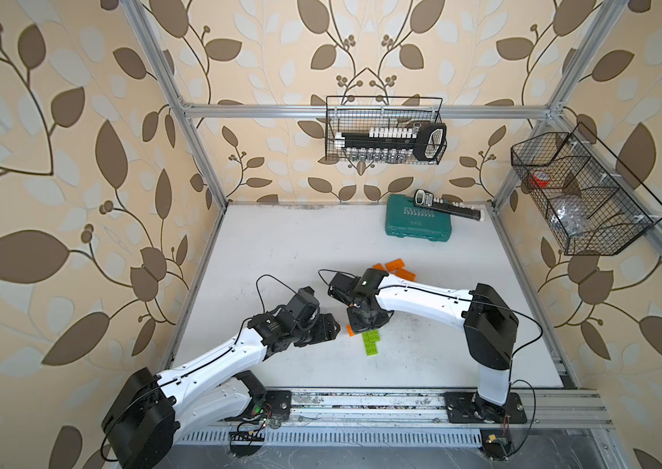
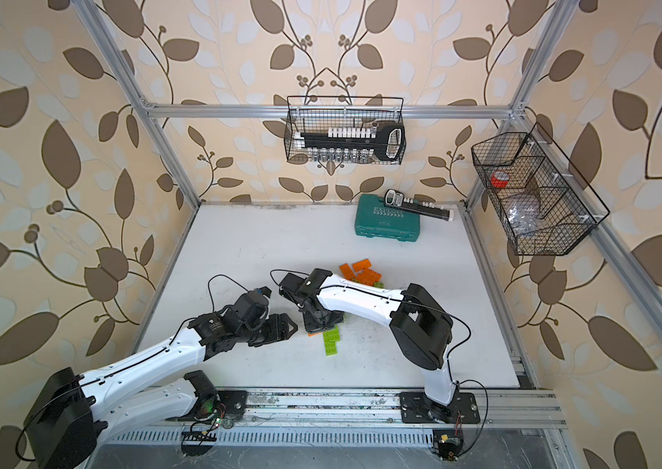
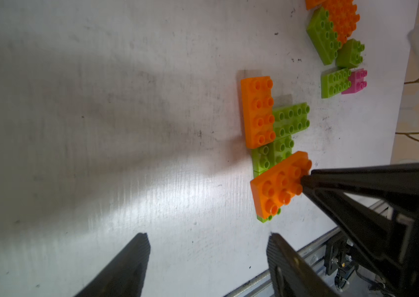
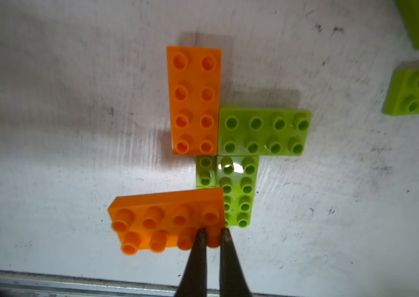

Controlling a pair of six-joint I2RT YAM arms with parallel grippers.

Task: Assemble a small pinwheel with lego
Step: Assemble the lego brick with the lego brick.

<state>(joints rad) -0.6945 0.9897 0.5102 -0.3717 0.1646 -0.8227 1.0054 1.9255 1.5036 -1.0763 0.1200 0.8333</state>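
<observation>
A partly built lego pinwheel lies flat on the white table: an orange brick [image 4: 194, 100], a lime-green brick [image 4: 263, 132] at right angles to it, and a second lime-green brick [image 4: 238, 190] below. My right gripper [image 4: 213, 231] is shut on a corner stud of another orange brick [image 4: 167, 218], which sits tilted over the edge of that lower green brick. In both top views the right gripper body hides most of the build; only green bricks [image 1: 370, 343] [image 2: 331, 343] and a bit of orange show. My left gripper [image 3: 208, 239] is open and empty, a little to the left of the build.
Loose orange and green bricks [image 1: 398, 268] [image 3: 339, 23] and a small pink brick [image 3: 356, 81] lie behind the right arm. A teal tool case [image 1: 418, 221] sits at the back. Wire baskets [image 1: 386, 130] [image 1: 581, 195] hang on the frame. A metal rail [image 1: 362, 402] borders the front.
</observation>
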